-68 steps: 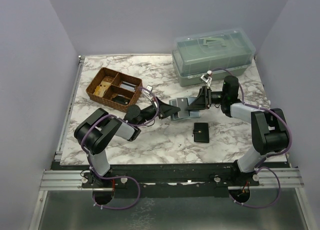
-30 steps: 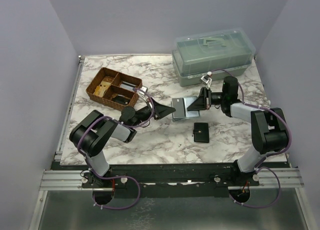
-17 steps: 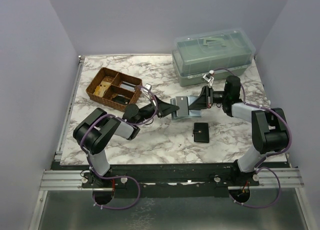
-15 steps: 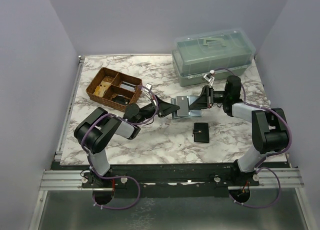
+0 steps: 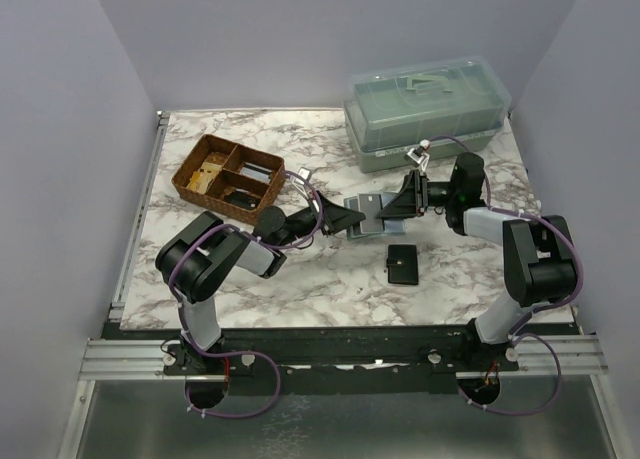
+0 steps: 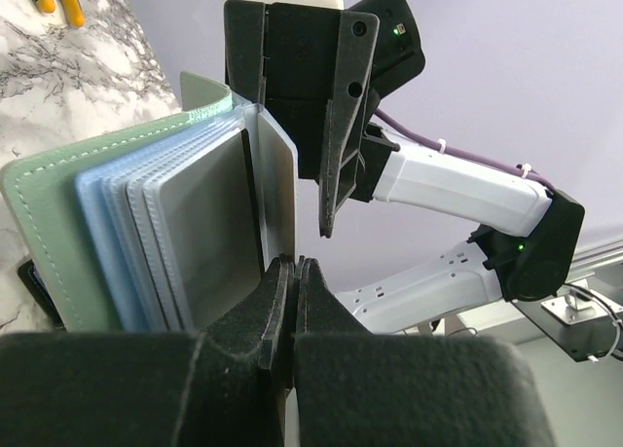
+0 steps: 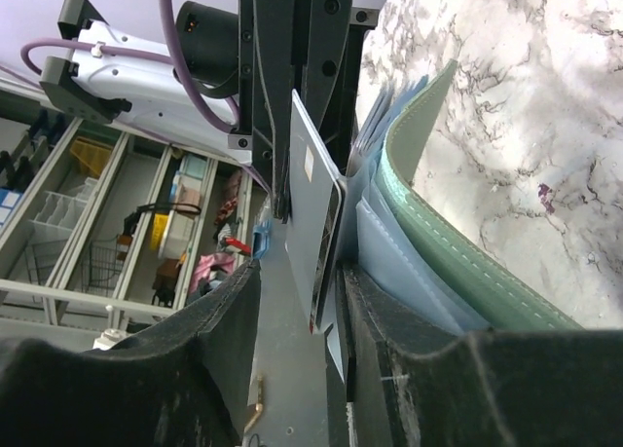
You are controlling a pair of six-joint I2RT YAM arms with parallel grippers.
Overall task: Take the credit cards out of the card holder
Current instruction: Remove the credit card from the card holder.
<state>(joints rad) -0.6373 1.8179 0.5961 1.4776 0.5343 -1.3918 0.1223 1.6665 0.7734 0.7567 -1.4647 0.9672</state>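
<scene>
Left gripper (image 6: 289, 272) is clamped fully closed on the edge of a pale card (image 7: 311, 204), possibly a sleeve leaf, sticking out of the open green card holder (image 6: 44, 223) mid-table. Right gripper (image 7: 300, 281) has its fingers partly apart with that card standing in the gap, not clearly gripping anything.

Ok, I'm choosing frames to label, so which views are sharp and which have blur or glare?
Top external: evenly lit and sharp, no glare, but the card holder is small in frame. Left wrist: card holder crisp, left claw dark and soft, pinching a grey card. Right wrist: right claw dark and soft, background shelves slightly blurred.
</scene>
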